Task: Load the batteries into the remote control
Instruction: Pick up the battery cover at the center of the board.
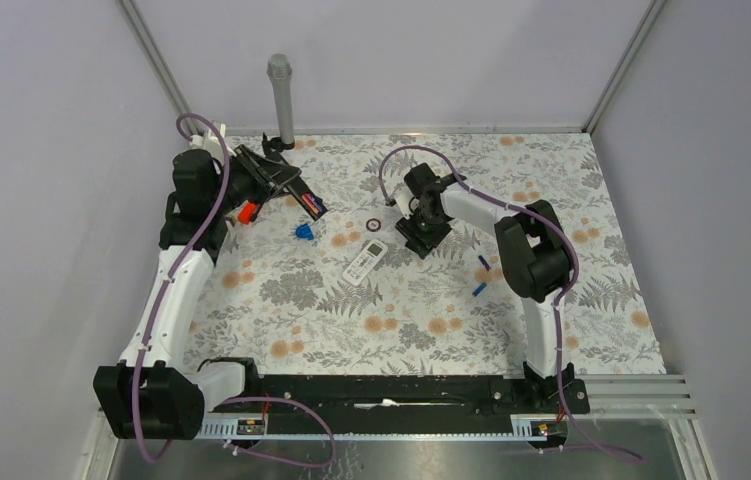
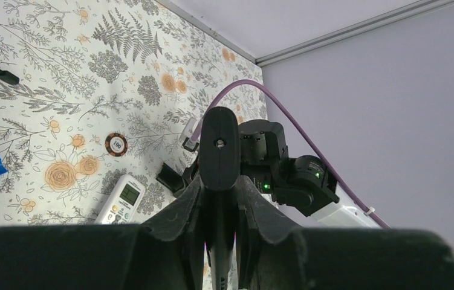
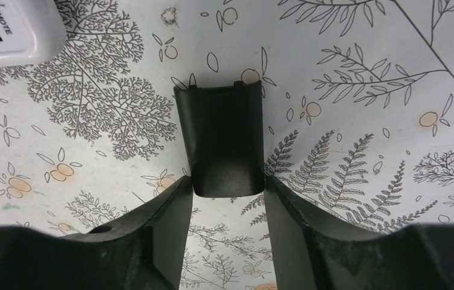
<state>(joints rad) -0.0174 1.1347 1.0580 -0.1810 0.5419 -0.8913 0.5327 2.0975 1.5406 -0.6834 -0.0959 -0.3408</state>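
Note:
My left gripper (image 1: 256, 172) is shut on a black remote control (image 1: 286, 185), raised off the table at the back left; red and blue show at its lower end. In the left wrist view the remote (image 2: 219, 151) stands upright between my fingers. My right gripper (image 1: 419, 240) is down at the table's middle. In the right wrist view its fingertips (image 3: 182, 193) are at both sides of the near end of a curved black cover (image 3: 223, 139) lying flat. Two blue batteries (image 1: 484, 263) (image 1: 478, 289) lie to the left of that arm's elbow.
A white remote (image 1: 364, 262) lies just left of the right gripper. A dark ring (image 1: 374, 224), a blue blob piece (image 1: 303, 232) and an orange-red piece (image 1: 247, 212) sit nearby. A grey post (image 1: 281, 100) stands at the back edge.

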